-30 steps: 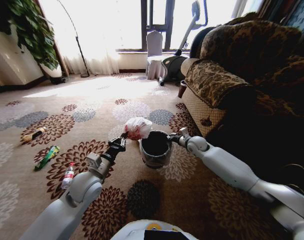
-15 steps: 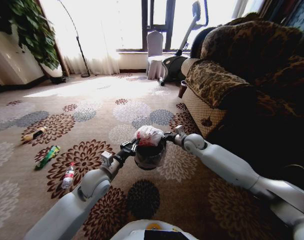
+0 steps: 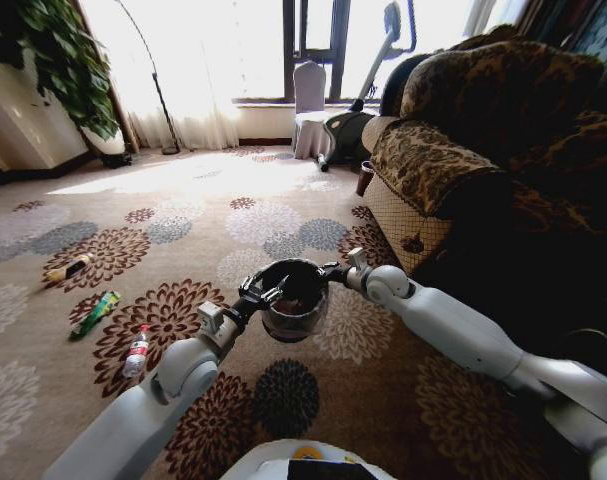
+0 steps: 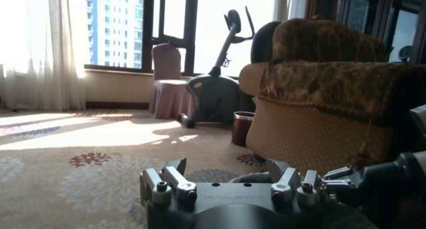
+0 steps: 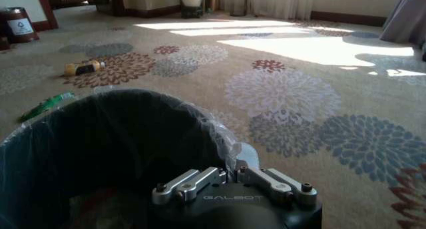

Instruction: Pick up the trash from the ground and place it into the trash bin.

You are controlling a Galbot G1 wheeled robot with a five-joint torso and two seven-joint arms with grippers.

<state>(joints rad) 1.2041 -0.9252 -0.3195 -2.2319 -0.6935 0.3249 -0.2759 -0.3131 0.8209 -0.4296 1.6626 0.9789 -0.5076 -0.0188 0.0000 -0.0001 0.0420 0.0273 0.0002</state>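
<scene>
Over the flower-patterned carpet, the round dark trash bin with its crinkly translucent liner hangs pinched at its rim by the right gripper. The left gripper hovers spread-fingered and empty over its mouth. A flat green packet lies well apart on the carpet.

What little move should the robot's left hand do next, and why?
Probably draw the left gripper back off the round dark trash bin with the plastic liner, which the right gripper grips by the rim. The left one is open and empty, while a clear plastic bottle and a green packet lie on the carpet.
</scene>
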